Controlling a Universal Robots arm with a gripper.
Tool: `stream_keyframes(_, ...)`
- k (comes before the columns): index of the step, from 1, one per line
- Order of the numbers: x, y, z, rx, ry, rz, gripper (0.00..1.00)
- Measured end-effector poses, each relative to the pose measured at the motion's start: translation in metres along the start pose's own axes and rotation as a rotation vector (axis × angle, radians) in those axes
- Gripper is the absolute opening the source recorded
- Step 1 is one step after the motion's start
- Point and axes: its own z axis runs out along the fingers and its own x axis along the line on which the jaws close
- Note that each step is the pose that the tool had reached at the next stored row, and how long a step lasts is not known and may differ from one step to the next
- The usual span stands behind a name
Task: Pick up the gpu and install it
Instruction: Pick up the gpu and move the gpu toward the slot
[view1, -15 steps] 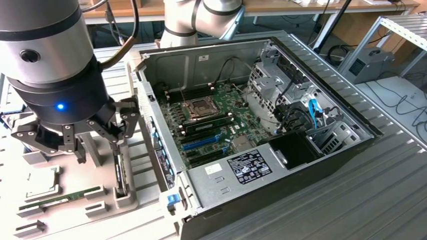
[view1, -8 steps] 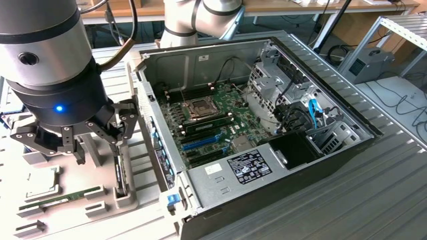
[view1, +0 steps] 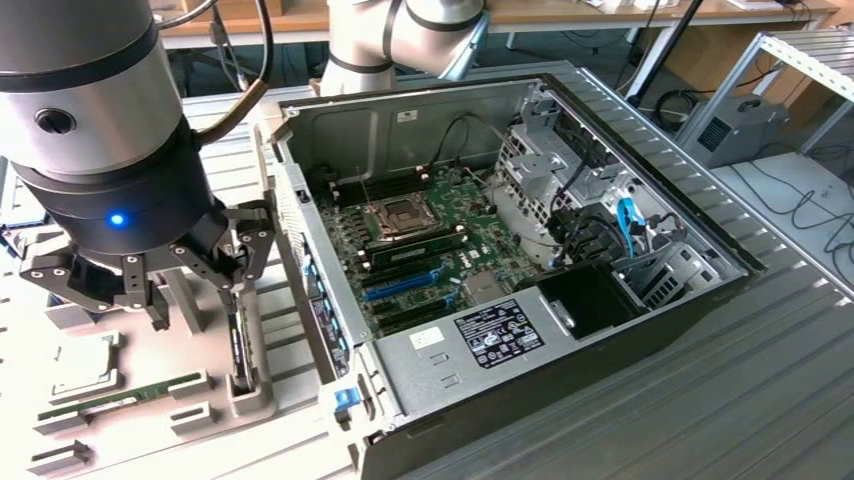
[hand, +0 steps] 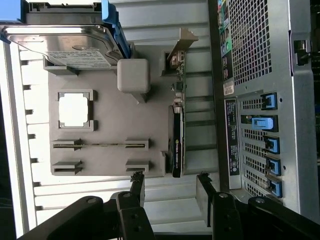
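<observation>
At the lower left of the exterior view, the gripper (view1: 200, 288) hangs wide open and empty above the gpu (view1: 240, 345). The gpu stands on edge in the grey tray (view1: 140, 350), just beside the open computer case (view1: 400, 125).

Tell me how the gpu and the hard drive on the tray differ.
The gpu is black; the hard drive is silver with a white label. The gpu stands on edge in a slot; the hard drive stands on edge too. The gpu has a metal bracket at one end; the hard drive has blue rails. Both rest on the grey tray beside the computer case.
</observation>
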Motion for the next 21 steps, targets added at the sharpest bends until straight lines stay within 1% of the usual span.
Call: stream_keyframes(21,0.0032,-0.0004,0.0053,0.0,0.0,0.0,0.54)
